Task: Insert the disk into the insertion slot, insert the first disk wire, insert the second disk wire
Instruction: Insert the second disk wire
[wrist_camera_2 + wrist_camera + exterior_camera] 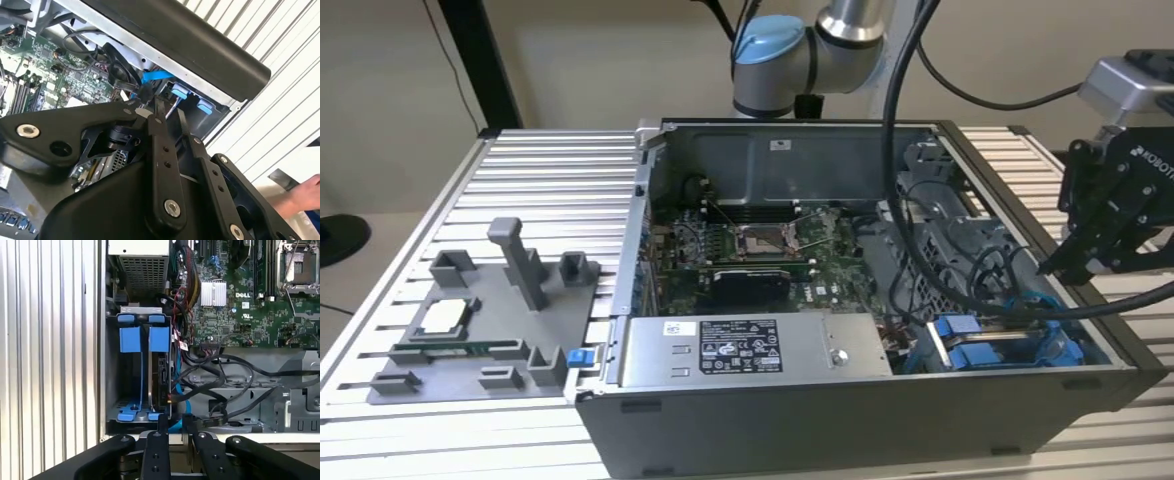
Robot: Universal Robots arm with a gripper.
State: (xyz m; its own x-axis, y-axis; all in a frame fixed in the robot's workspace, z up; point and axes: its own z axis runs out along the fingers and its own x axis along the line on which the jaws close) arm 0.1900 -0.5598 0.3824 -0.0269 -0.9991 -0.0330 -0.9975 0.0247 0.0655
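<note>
Closest to the camera is my gripper (175,424), all black, with round silver bolts. It is open, and it has hold of nothing. It hangs over the rim of a big grey computer case (854,410) that is open on top. In the exterior view it is at the right, above the near corner of the case.

The computer case lies on a silver table (547,180) made of long ribs. Behind the table is a plain tan wall (587,60). A black post (478,60) stands at the far side, on the exterior view's left. On the table, at the exterior view's left, sits a grey tray (467,335) with posts that stick up. A person's hand (300,197) is near the table's ribs.

Inside the case I see a green board (240,305), a silver box (747,350) with a black-and-white sticker along the near wall, and lots of black wires (225,375).

The insertion slot (140,310) is in the near right corner of the case, in a grey metal cage (974,350) with bright blue parts. The disk (163,382) looks to be inside it. It stands on its thin edge, so I see just a dark, narrow side. A blue wire (186,407) curls just beside the disk's end. My gripper is right by that end too.
</note>
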